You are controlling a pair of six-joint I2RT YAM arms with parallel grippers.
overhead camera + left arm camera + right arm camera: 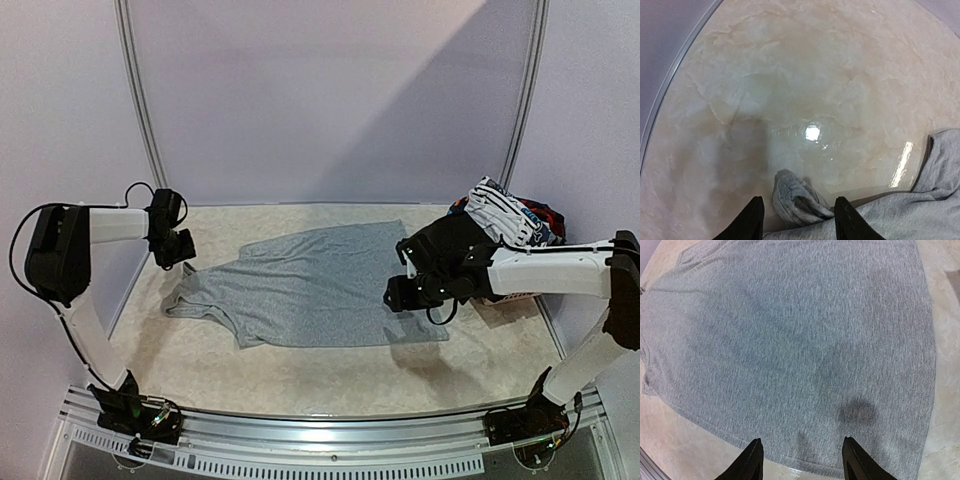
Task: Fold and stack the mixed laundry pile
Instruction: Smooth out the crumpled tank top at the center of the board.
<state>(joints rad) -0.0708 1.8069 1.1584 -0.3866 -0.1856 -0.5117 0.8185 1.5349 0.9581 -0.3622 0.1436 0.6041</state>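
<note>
Claws both stand open, nothing held. L claw point(799, 222) hangs low over far-left of table point(300, 375), fingers apart, w/ a bunched corner point(792, 197) of the grey garment point(320, 290) lying btw and just under them. R claw point(802, 462) hovers over right side of same garment. Its near hem point(790, 452) runs just ahead of the fingertips and the cloth is flat there.

Step in hand, as I read it: take two edges of the grey garment for a fold. To do it well:
- Drop each claw straight down and get one finger under the cloth edge.
- R side: pinch the hem cleanly.
- L side is a wad, so take the whole wad, not one wrinkle.
- Close both abt same time, lift level, hold cloth taut btw claws so the fold line runs straight.
- Don't drag. The table looks glossy, so cloth may skid.

Rest of laundry pile point(510, 215) (striped white, black, bits of red/blue) sits far right, beyond the R arm and apart from both claws.
</note>
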